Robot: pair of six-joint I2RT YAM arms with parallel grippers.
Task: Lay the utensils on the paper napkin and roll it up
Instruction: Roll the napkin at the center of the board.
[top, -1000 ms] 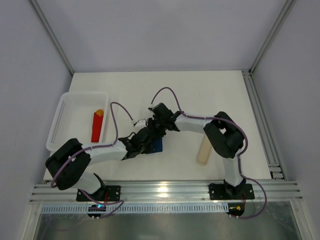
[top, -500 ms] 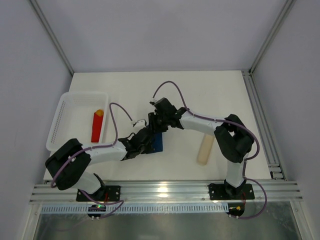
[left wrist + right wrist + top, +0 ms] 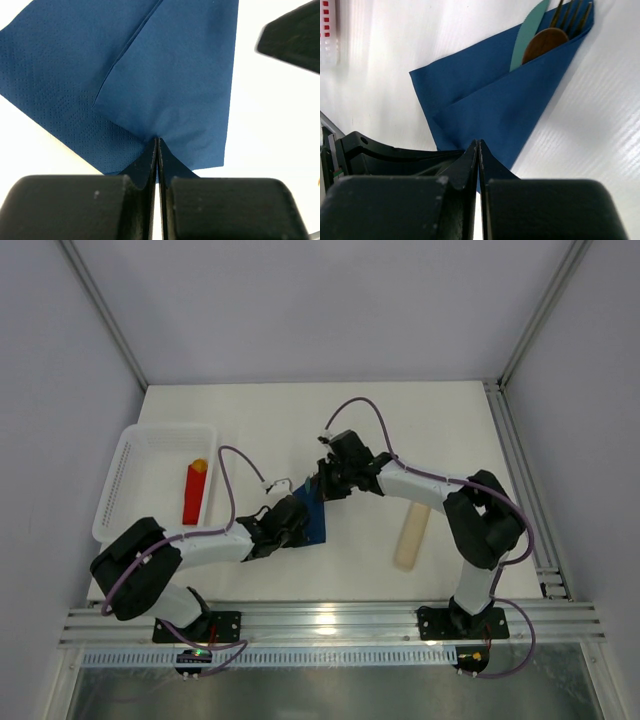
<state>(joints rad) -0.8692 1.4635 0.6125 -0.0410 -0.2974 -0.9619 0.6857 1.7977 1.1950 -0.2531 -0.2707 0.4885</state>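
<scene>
The navy paper napkin (image 3: 316, 515) lies mid-table, folded into a pointed flap over the utensils. In the right wrist view, the napkin (image 3: 490, 100) covers them except for a copper spoon bowl (image 3: 544, 42), fork tines (image 3: 570, 15) and a greenish knife tip (image 3: 527, 32) sticking out at its far corner. My left gripper (image 3: 291, 523) is shut, pinching the napkin's near edge (image 3: 165, 85). My right gripper (image 3: 327, 487) is shut and raised, its fingertips (image 3: 472, 152) clear of the blue paper. The two grippers face each other across the napkin.
A white slotted basket (image 3: 130, 455) at the left holds a red block with an orange tip (image 3: 194, 492). A pale beige bar (image 3: 410, 537) lies to the right of the napkin. The right arm's links arch over the table's middle right.
My right gripper has moved right and a little back, away from the left gripper. More of the blue napkin now shows between them. The left gripper has barely moved.
</scene>
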